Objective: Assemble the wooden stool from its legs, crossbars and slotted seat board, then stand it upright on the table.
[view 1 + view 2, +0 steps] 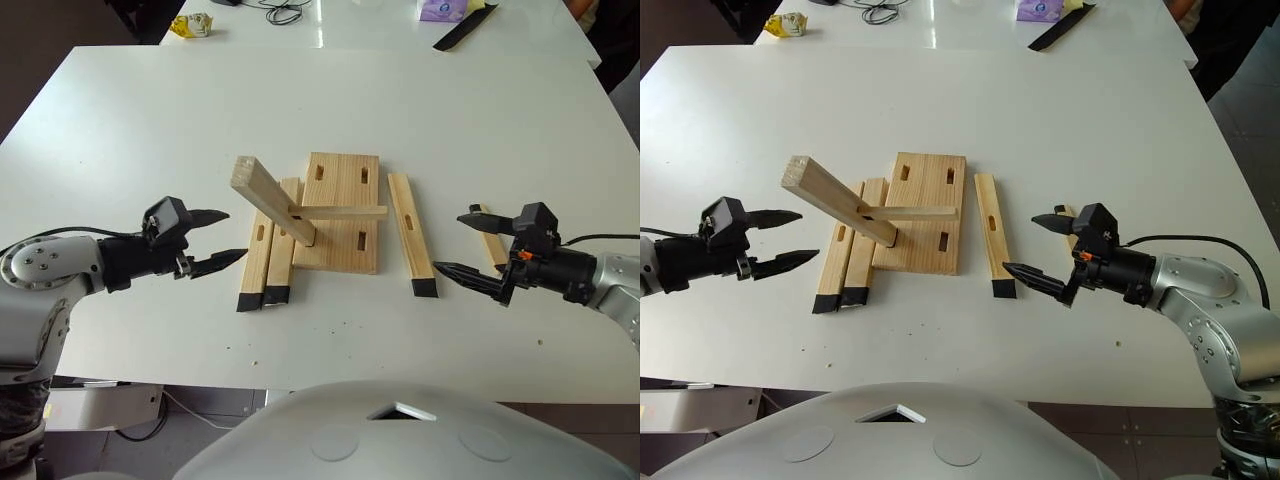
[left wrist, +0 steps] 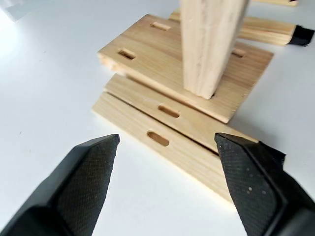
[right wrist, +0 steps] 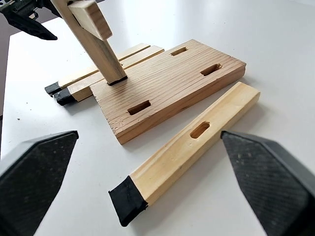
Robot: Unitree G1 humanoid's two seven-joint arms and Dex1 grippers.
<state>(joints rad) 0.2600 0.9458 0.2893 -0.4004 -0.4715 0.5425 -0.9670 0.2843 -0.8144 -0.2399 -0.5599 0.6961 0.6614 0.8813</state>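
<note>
The slotted seat board (image 1: 345, 190) lies flat mid-table. One leg (image 1: 272, 205) stands in its near-left slot, leaning left, with a thin crossbar (image 1: 345, 211) sticking out of it to the right over the board. Two legs (image 1: 258, 255) (image 1: 284, 248) lie side by side left of the board, and another leg (image 1: 411, 233) lies to its right. A short wooden piece (image 1: 491, 243) rests by my right gripper (image 1: 449, 243), partly hidden. That gripper is open, right of the lone leg (image 3: 192, 142). My left gripper (image 1: 234, 235) is open, just left of the two flat legs (image 2: 162, 140).
The white table (image 1: 150, 120) has free room on all sides of the parts; its front edge runs close below both grippers. A second table behind carries a yellow object (image 1: 194, 24), a purple pack (image 1: 443, 10), a black strip (image 1: 463, 29) and cables.
</note>
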